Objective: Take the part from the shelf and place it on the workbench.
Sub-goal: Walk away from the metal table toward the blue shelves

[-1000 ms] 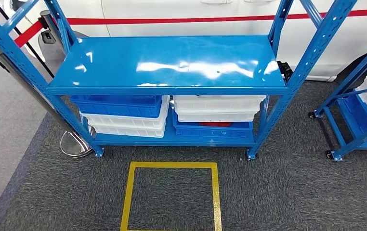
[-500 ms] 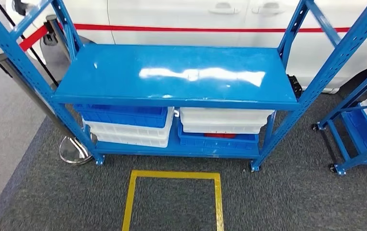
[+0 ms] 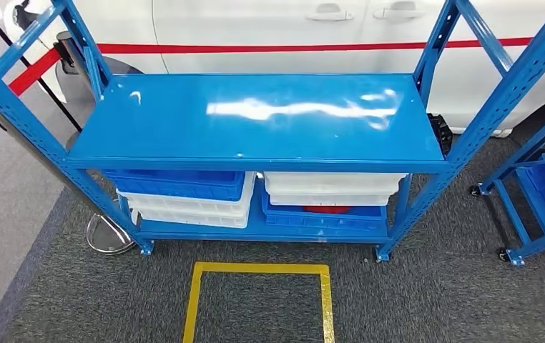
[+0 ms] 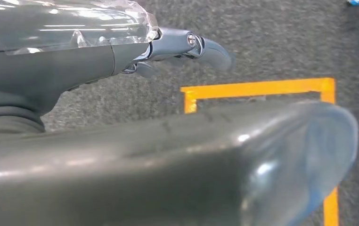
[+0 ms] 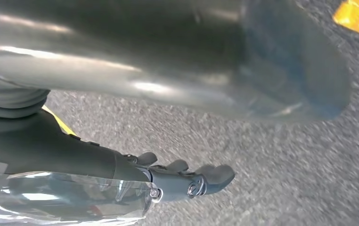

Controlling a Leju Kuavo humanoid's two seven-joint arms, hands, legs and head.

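Both hands hang empty over the carpet, the left hand [image 4: 182, 47] and the right hand [image 5: 187, 181] with fingers loosely extended. The part, probably the red piece [image 3: 327, 209] in the lower blue bin [image 3: 323, 216], needs a low, straight reach under the white bins.

White car [image 3: 269, 28] behind; yellow floor square [image 3: 259, 300] on grey carpet [image 3: 427, 286].

Probably workshop (blue racking [image 3: 255, 118], bins [image 3: 184, 194])
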